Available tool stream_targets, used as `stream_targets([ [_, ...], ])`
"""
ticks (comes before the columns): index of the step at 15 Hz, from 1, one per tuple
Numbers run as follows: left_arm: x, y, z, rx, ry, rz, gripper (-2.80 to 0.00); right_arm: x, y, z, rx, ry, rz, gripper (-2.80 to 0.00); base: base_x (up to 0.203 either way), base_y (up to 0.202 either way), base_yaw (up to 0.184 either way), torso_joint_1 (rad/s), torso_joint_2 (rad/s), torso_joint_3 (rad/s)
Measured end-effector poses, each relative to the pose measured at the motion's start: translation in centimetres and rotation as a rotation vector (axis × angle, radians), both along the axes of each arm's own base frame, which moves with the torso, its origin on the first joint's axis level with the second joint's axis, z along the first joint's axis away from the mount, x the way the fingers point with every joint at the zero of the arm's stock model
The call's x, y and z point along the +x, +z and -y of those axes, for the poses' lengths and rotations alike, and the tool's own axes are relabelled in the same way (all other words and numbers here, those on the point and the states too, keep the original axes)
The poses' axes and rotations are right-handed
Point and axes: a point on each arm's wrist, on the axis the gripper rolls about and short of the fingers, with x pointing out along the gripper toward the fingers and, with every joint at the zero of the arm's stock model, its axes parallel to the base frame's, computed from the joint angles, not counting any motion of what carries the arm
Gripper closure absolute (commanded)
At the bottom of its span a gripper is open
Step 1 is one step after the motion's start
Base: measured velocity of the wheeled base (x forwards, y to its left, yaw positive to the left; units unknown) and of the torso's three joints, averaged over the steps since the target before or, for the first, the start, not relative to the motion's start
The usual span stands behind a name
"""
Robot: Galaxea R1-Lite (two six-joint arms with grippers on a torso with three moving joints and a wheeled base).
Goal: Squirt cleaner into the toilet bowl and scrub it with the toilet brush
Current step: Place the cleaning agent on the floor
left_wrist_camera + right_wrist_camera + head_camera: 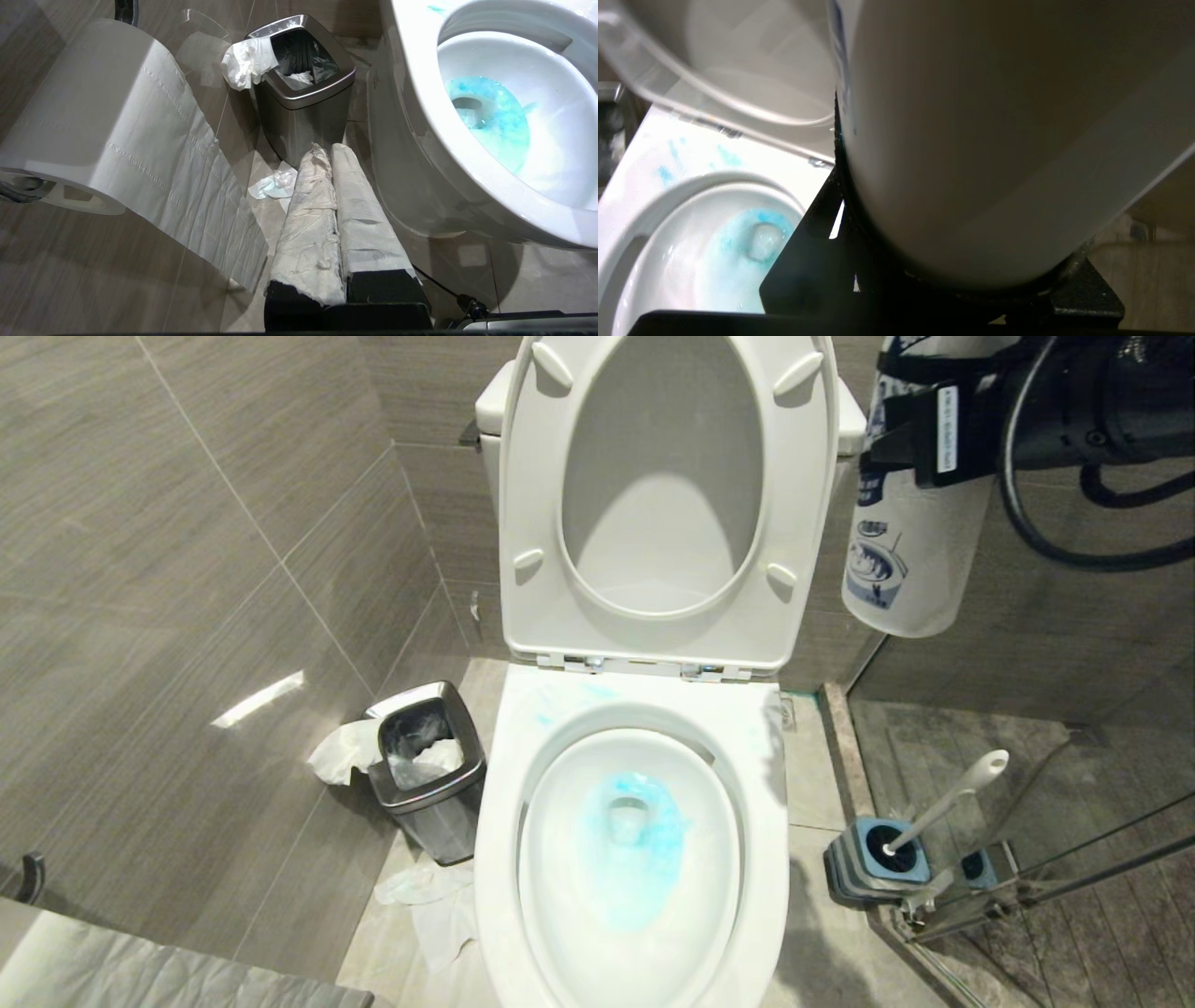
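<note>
Glossy oval toilet bowl [644,859] (turquoise cleaner [644,859] pooled inside).

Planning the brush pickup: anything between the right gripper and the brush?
No obstacle visible, but the right gripper is full: it holds the bottle. The brush stands in its holder on the floor below.

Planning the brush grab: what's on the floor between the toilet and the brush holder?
Only bare floor tile lies between the toilet and the brush holder, in the head view.

Evenly bright from overhead; glare streak on the wall tile [258,698]. Soft shadow beside the toilet bowl [766,859]. Right wrist view smeared, its near white bottle [994,140] defocused.
</note>
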Motion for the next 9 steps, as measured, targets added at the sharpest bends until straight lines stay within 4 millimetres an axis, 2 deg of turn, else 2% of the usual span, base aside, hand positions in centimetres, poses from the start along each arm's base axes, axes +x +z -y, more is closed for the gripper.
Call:
stream_targets([
  [3,0.0,0.0,0.0,0.000,0.000,0.000,0.00,-1.0,-0.4,2.9,0.051,-0.039,-0.026,0.00,0.000,0.000,0.000,0.000,0.00,0.000],
  [7,0.0,0.0,0.0,0.000,0.000,0.000,0.00,-2.6,-3.1,5.5,0.028,-0.057,-0.115,0.00,0.000,0.000,0.000,0.000,0.00,0.000],
  [9,0.0,0.0,0.0,0.000,0.000,0.000,0.00,-2.6,-4.0,6.6,0.050,-0.093,-0.090,0.00,0.000,0.000,0.000,0.000,0.00,0.000],
])
